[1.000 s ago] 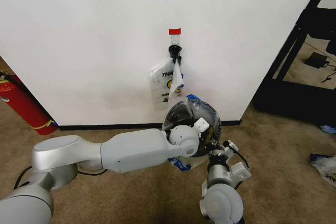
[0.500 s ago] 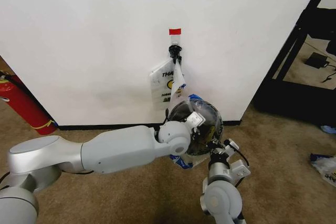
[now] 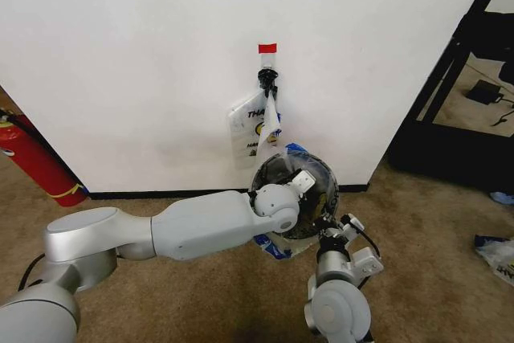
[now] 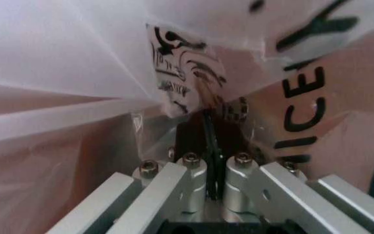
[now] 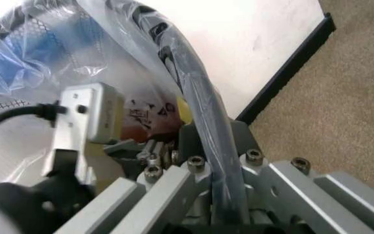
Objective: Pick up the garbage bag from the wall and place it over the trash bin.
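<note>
Right hand (image 5: 223, 195) nearest, low at bin's near side, fingers pinched on the trash bin (image 3: 295, 192) rim with bag plastic over it; in head view the fingertips show at the rim, ahead of its own wrist. Left arm reaches across from the left, left hand (image 4: 213, 146) over the bin mouth, fingers pressed together pinching a fold of the garbage bag (image 4: 174, 78); in head view that hand is mostly hidden by the wrist joint and camera housing. Bag plastic drapes over the black round bin, translucent, blue handle bits at the top and near the floor; how far it covers the far rim is hard to tell. Bin stands upright on brown carpet (image 3: 418, 230), just in front of the wall (image 3: 144, 62). On the wall above, another printed bag (image 3: 255, 130) hangs from the black hook (image 3: 267, 79), long axis vertical, print partly cut off by folds; red tape strip (image 3: 267, 47) right above the hook. Black baseboard (image 3: 161, 194) along the wall foot. Red fire extinguisher (image 3: 36, 158) leaning at far left, top cut off. Black frame (image 3: 450, 78) at far right, plastic scrap (image 3: 496, 251) on the carpet at right edge.
</note>
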Available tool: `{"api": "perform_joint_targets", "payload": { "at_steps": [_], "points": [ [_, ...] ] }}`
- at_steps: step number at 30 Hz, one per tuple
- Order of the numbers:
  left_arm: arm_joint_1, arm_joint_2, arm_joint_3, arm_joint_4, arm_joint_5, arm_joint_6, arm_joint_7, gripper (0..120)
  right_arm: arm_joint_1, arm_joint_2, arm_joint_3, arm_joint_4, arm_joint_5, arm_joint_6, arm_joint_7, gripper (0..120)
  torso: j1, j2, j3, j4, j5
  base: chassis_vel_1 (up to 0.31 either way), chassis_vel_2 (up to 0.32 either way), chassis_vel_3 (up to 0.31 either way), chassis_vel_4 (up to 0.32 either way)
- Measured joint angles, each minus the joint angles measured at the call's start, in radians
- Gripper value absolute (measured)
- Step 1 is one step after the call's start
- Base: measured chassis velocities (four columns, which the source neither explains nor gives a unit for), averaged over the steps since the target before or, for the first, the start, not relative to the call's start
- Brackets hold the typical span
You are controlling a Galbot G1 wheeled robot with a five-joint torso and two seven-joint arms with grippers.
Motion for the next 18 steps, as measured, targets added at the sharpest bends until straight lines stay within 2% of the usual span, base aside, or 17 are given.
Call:
{"api": "perform_joint_targets", "payload": {
  "at_steps": [7, 13, 18],
  "points": [
    [0.007, 0.021, 0.0, -0.037, -0.006, -0.004, -0.002, 0, 0.004, -0.008, 0.005, -0.009, -0.001, 0.0, 0.0, 0, 0.0, 0.0, 0.0, 0.0, 0.0, 0.0, 0.0, 0.0, 0.0],
    [-0.018, 0.117, -0.003, -0.179, -0.058, 0.019, -0.028, 0, 0.022, -0.019, 0.019, -0.036, -0.012, 0.006, -0.001, 0, 0.0, 0.0, 0.0, 0.0, -0.0002, 0.0, 0.0, 0.0, 0.0],
    [-0.035, 0.164, 0.012, -0.196, -0.063, 0.056, -0.033, 0, 0.026, -0.013, 0.012, -0.044, -0.033, 0.024, -0.001, 0, 0.0, 0.0, 0.0, 0.0003, -0.0001, 0.0, 0.0, 0.0, 0.0]
  ]
}}
